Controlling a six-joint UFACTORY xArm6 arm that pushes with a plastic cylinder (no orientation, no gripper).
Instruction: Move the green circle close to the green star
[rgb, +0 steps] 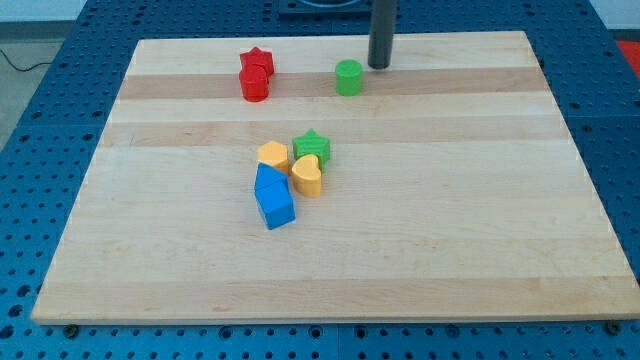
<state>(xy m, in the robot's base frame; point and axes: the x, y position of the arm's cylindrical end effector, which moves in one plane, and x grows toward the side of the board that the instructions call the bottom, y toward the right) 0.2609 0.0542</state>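
Observation:
The green circle (348, 77) stands on the wooden board (450, 200) near the view's top, right of centre-left. The green star (312, 145) sits lower, near the board's middle, in a cluster with other blocks. My tip (379, 65) is just to the right of the green circle and slightly above it in the view, a small gap apart from it. The rod rises out of the view's top edge.
A red star (257, 62) and a red cylinder (254, 86) touch at the top left. A yellow hexagon (272, 155), a yellow heart (307, 176) and two blue blocks (274, 196) crowd against the green star's left and lower sides.

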